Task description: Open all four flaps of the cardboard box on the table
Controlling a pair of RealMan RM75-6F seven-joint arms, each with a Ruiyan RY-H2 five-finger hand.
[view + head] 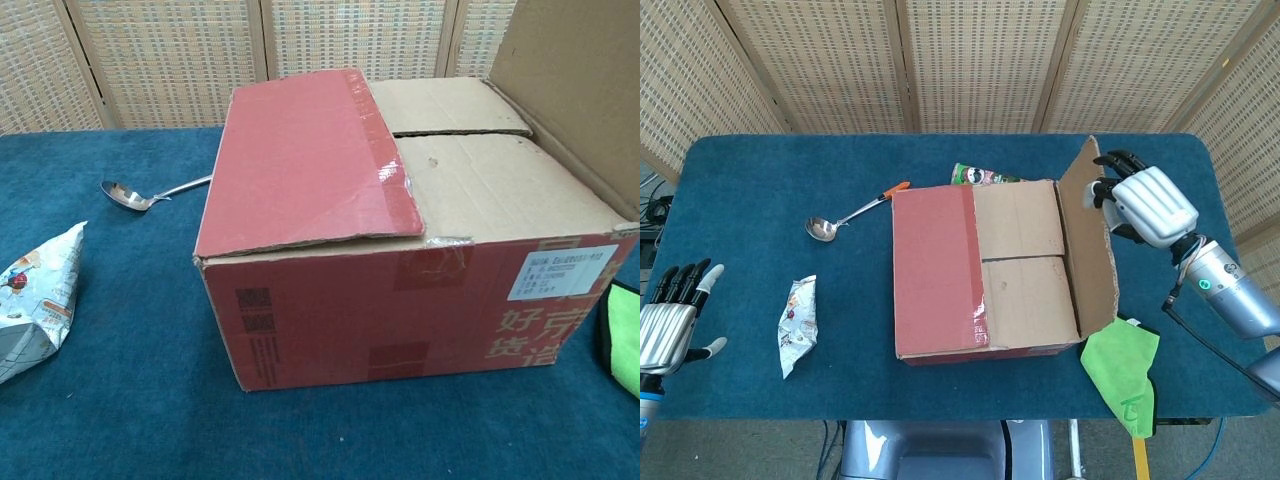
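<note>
The cardboard box [985, 345] stands mid-table. Its red left flap [935, 265] lies closed flat, and two brown inner flaps [1018, 218] lie closed beside it. The right flap [1090, 240] is raised and leans outward. My right hand [1148, 203] is at that flap's far upper edge, its dark fingers [1106, 186] curled onto the cardboard. My left hand [670, 318] hovers at the table's left edge, fingers apart and holding nothing. The chest view shows the box [400, 310], the red flap [300, 160] and the raised flap [580, 90], but neither hand.
A green can [983, 177] lies behind the box. A ladle [827, 227] and a snack bag [798, 325] lie left of it, and a green cloth [1125, 370] lies at its front right corner. The chest view shows the ladle [125, 195], bag [30, 300] and cloth [622, 335].
</note>
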